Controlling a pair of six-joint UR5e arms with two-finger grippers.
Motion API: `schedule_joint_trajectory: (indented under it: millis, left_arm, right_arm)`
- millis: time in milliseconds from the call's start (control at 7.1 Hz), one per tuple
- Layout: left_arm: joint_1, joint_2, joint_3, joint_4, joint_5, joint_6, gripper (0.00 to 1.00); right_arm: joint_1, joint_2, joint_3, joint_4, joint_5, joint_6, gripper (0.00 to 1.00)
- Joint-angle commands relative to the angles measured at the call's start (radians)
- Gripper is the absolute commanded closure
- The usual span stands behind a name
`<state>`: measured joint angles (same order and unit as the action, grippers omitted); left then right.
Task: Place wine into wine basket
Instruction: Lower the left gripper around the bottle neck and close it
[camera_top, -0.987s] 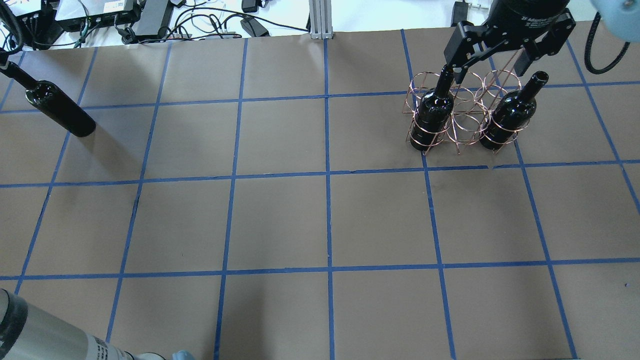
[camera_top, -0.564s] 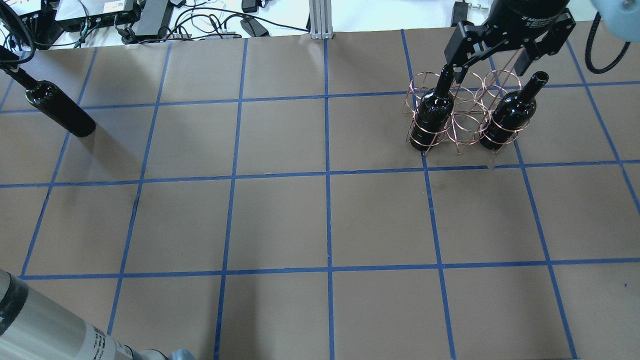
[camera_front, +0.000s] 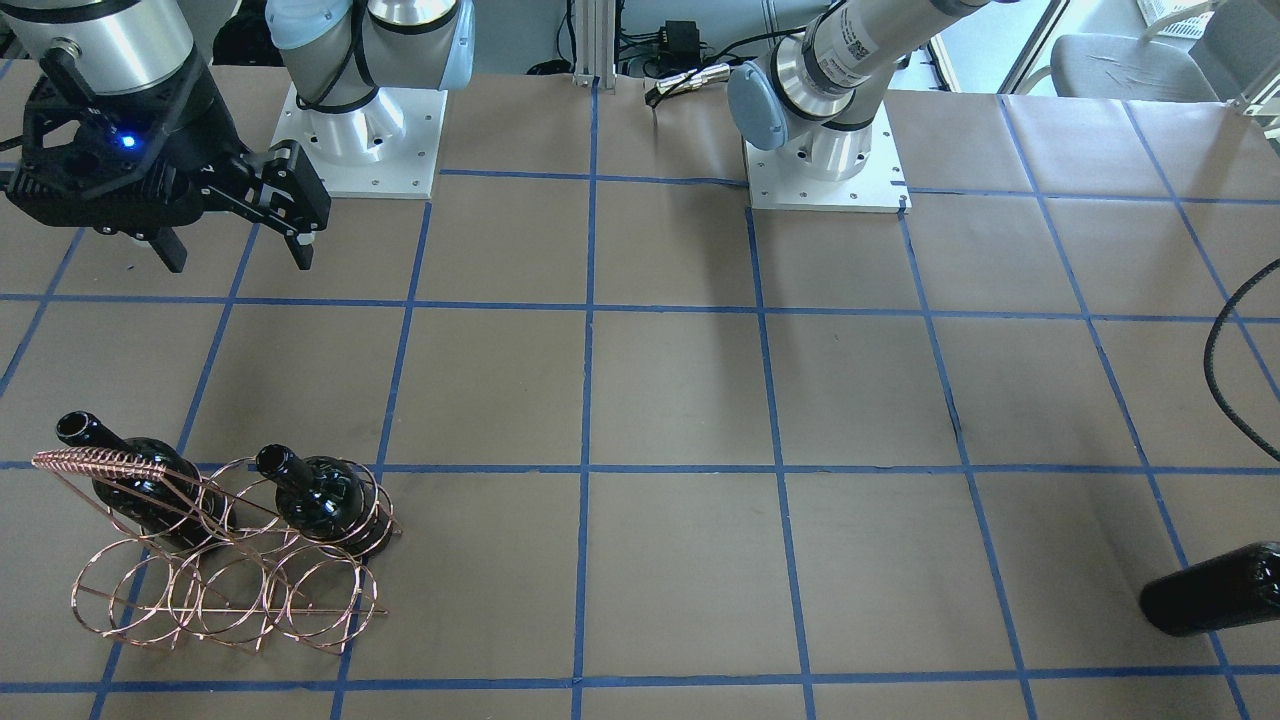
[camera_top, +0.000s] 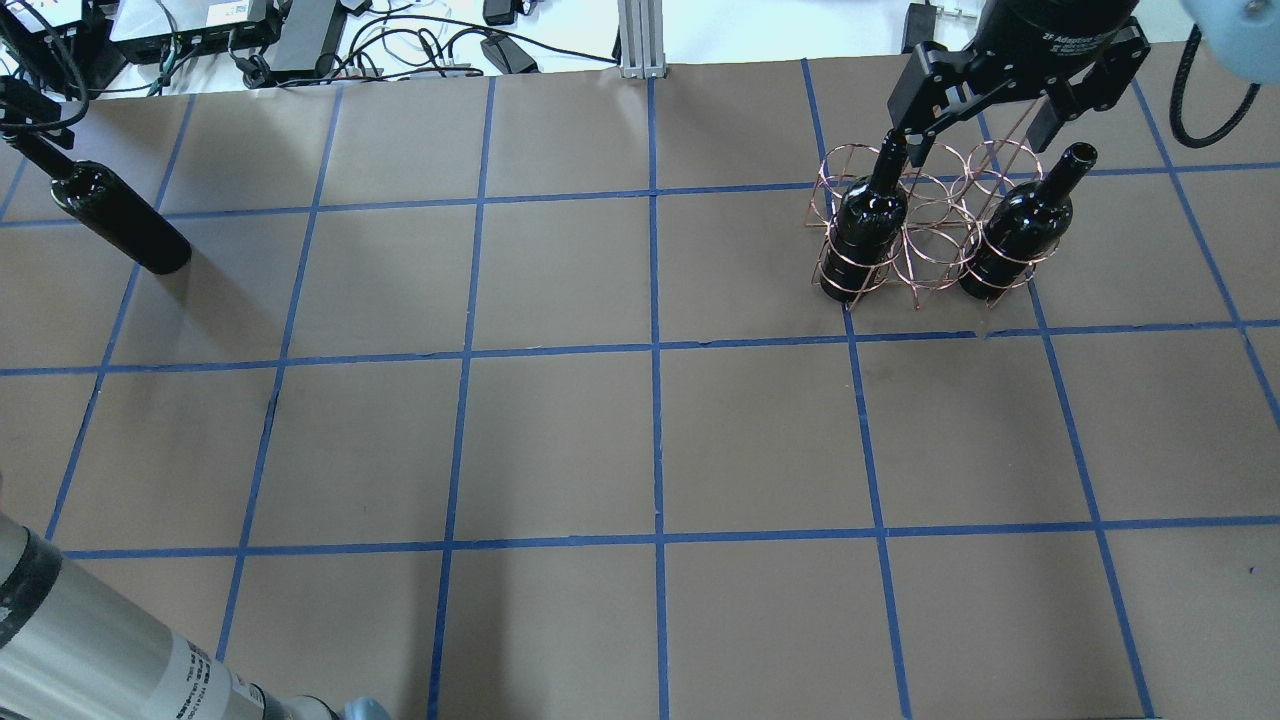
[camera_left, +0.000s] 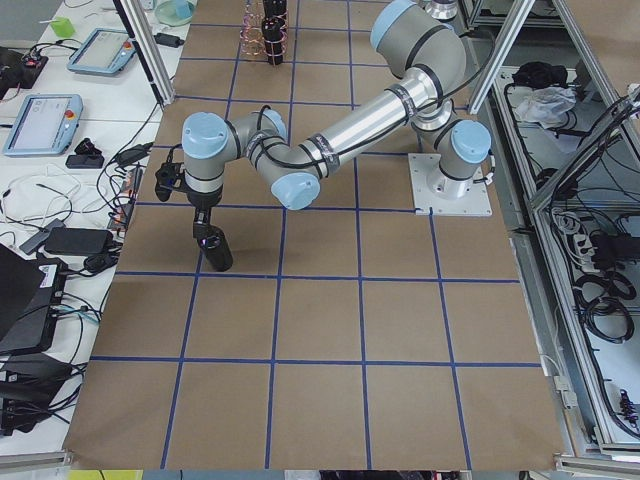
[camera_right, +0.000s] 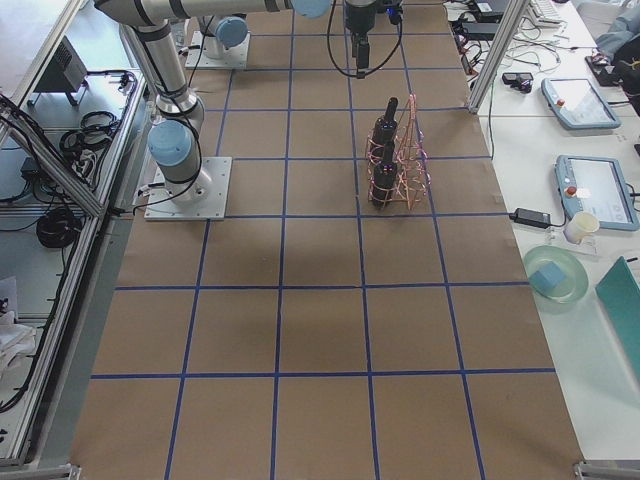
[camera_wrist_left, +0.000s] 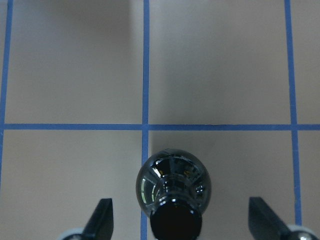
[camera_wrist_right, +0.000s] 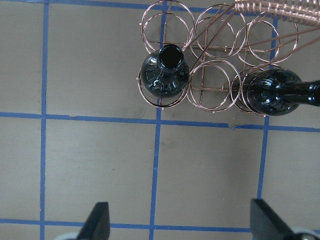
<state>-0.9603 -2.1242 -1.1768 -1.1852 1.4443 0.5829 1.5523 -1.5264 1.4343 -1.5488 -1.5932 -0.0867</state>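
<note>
Left wrist-mounted view: glossy black glass wine bottle (camera_wrist_left: 173, 187) seen mouth-up from straight above, upright on brown blue-gridded surface (camera_wrist_left: 75, 65).
Location: far out on robot's left side, well apart from copper wire basket of six rings (camera_top: 928, 235) over on the right side.
Left fingers (camera_wrist_left: 103, 217): spread wide, one on either side of the neck, not touching the glass.
Right fingers (camera_wrist_right: 100, 220): spread wide too, holding nothing, raised on robot's side of basket.
Handling: likely heavy, rigid, slick, breakable; no label for friction.
Hold: probably the neck just under the rimmed mouth, rim as a stop against slipping; best kept vertical.
Basket contents: two matching black bottles, one (camera_top: 868, 225) in left end ring of row nearer robot, other (camera_top: 1015, 235) in right end ring of same row.
Free rings: middle of near row, all three of far row.
Basket character: light open wire, likely to shift if bumped.
</note>
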Motion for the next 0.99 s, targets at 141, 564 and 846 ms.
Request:
schedule_joint_trajectory:
  millis: [141,564,846]
  left_arm:
    - [0.000,-0.028,0.005,0.027,-0.001,0.005,0.16]
    - [0.000,-0.030,0.003,0.026,0.008,0.009,0.42]
    - [0.000,-0.028,-0.003,0.016,0.008,0.009,0.77]
  right_arm:
    - [0.000,0.000,0.000,-0.004,0.015,0.004,0.00]
    - [0.000,-0.001,0.000,-0.002,0.016,0.004,0.00]
    - [0.002,-0.001,0.000,-0.002,0.016,0.004,0.00]
